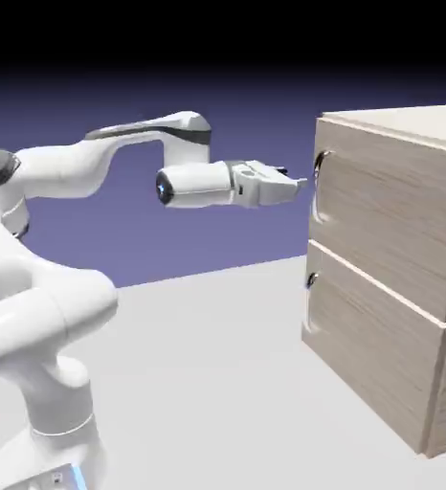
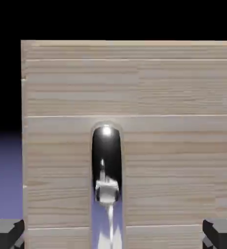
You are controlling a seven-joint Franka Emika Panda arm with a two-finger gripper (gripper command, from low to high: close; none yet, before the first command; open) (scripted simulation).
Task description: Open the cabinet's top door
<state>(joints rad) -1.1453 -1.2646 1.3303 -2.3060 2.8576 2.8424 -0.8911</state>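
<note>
The light-wood cabinet (image 1: 399, 268) stands at the exterior view's right. Its top door (image 1: 390, 220) is shut, and the dark loop handle (image 1: 321, 165) sits at the door's left edge. My gripper (image 1: 296, 182) points level at that handle, a short gap from it, touching nothing. In the hand view the wood front (image 2: 174, 160) fills most of the picture. The shiny dark handle (image 2: 106, 155) stands upright just left of the middle. My gripper (image 2: 113, 236) is open, with one grey fingertip (image 2: 6, 232) at the bottom left, the other at the bottom right, and nothing between them.
Below the top door is the lower panel (image 1: 370, 335) with its small handle (image 1: 311, 280). The white table (image 1: 208, 383) stretches in front of the cabinet. My arm's elbow (image 1: 184, 129) is at the left.
</note>
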